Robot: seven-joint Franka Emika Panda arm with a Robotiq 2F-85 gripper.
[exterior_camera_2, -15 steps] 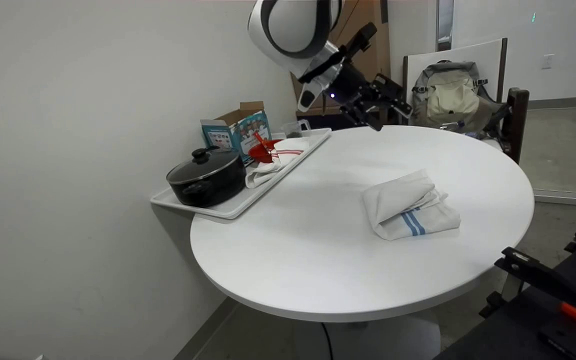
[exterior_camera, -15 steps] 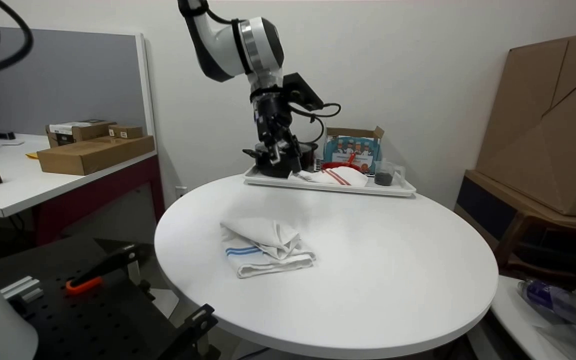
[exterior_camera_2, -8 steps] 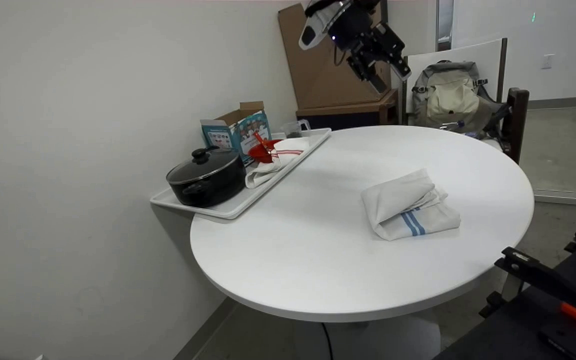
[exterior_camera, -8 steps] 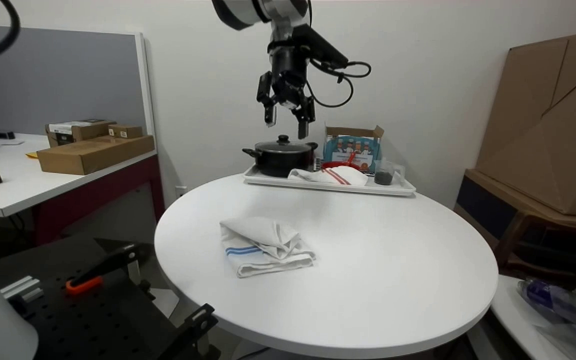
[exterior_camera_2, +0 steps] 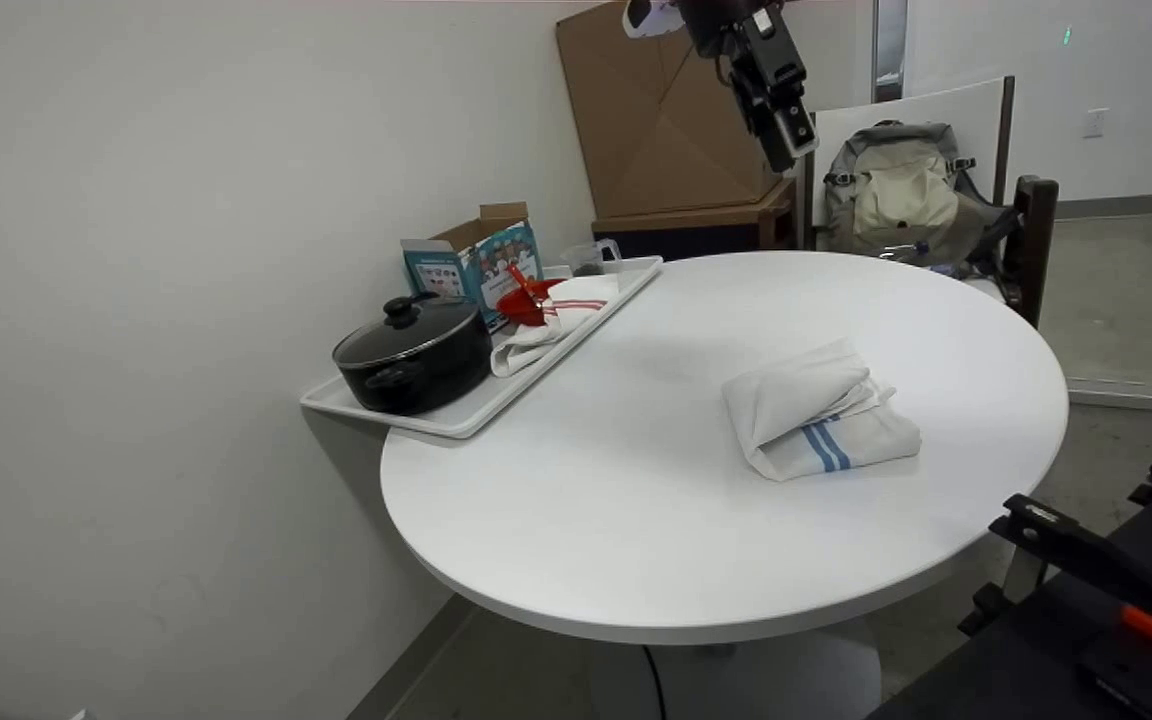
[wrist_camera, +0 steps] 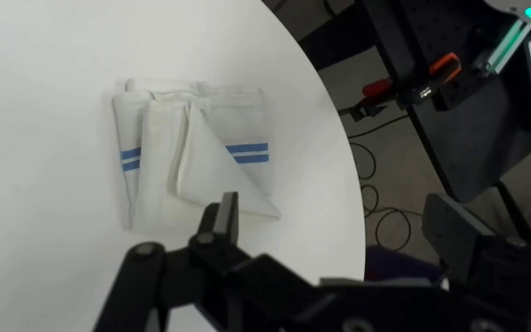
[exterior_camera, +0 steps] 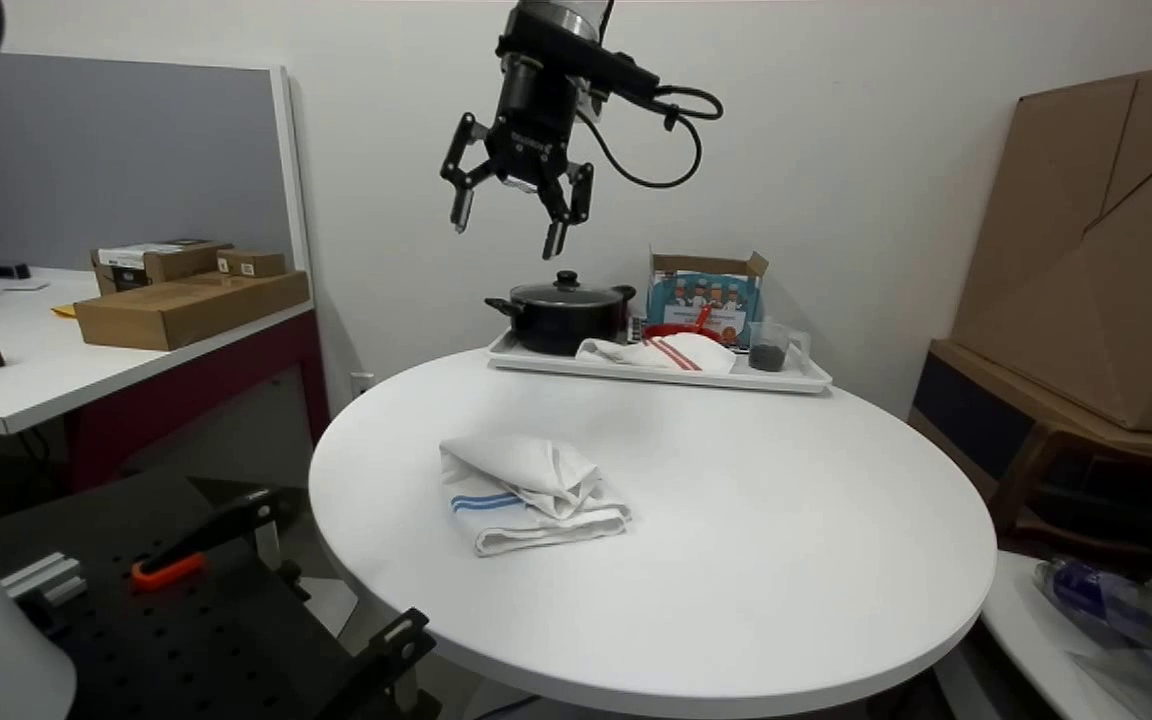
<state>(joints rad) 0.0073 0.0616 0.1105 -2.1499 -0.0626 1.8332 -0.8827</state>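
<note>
My gripper [exterior_camera: 506, 238] hangs high above the round white table [exterior_camera: 776, 520] in an exterior view, its two fingers spread wide and nothing between them. A folded white cloth with blue stripes [exterior_camera: 526, 500] lies on the table, well below and apart from the gripper. Seen in the wrist view, the cloth [wrist_camera: 210, 157] has one corner flap folded over, and the left finger [wrist_camera: 227, 216] overlaps its lower edge in the picture. The right finger [wrist_camera: 454, 230] stands over the floor past the table's rim. The gripper [exterior_camera_2: 791, 150] shows side-on in an exterior view, near the top.
A white tray [exterior_camera: 776, 382] at the table's back edge bears a lidded black pot [exterior_camera: 561, 320], a red-striped towel [exterior_camera: 681, 352], a red bowl [exterior_camera_2: 521, 308], a blue box [exterior_camera: 701, 298] and a clear cup [exterior_camera: 769, 345]. Large cardboard boxes [exterior_camera: 1106, 250] and a backpack [exterior_camera_2: 901, 190] stand beyond.
The arm has risen from low in front of the pot to high above the table, turning so both spread fingers show. The pot is now in full view; cloth and tray have stayed put.
</note>
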